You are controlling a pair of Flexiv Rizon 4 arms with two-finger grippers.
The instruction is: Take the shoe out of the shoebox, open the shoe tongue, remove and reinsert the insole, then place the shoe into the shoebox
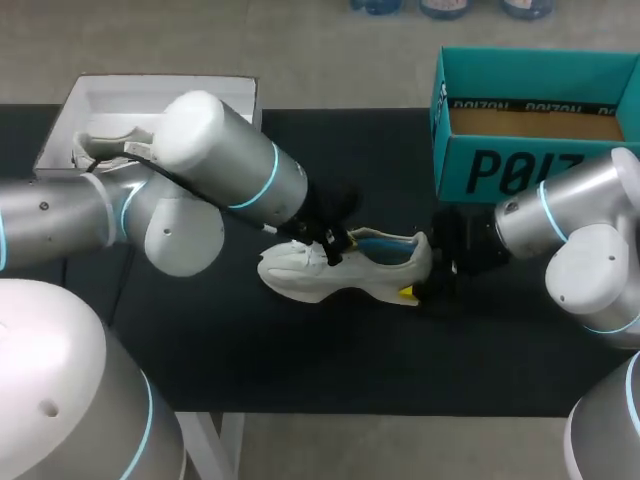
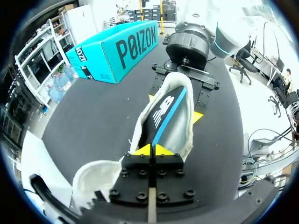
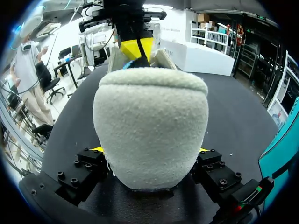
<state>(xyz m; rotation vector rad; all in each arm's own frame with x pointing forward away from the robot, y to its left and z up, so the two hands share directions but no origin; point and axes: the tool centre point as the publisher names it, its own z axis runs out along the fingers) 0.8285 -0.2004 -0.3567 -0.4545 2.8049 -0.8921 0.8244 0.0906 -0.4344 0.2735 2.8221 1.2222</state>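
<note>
Shoe was out of the teal shoebox, lying on the mat betw. both arms, box near, just beyond the R gripper. R gripper clamped the heel from both sides. L gripper had its tips pinched on the insole at the shoe mouth. Judged: take-out done, tongue prob. folded back. Insole pull, refit & re-boxing left.

Black counter with a white box at one corner.
The dark counter spans the middle of the frame. A white open-topped box sits at upper left, reaching past the counter's far edge, its near side partly hidden.
</note>
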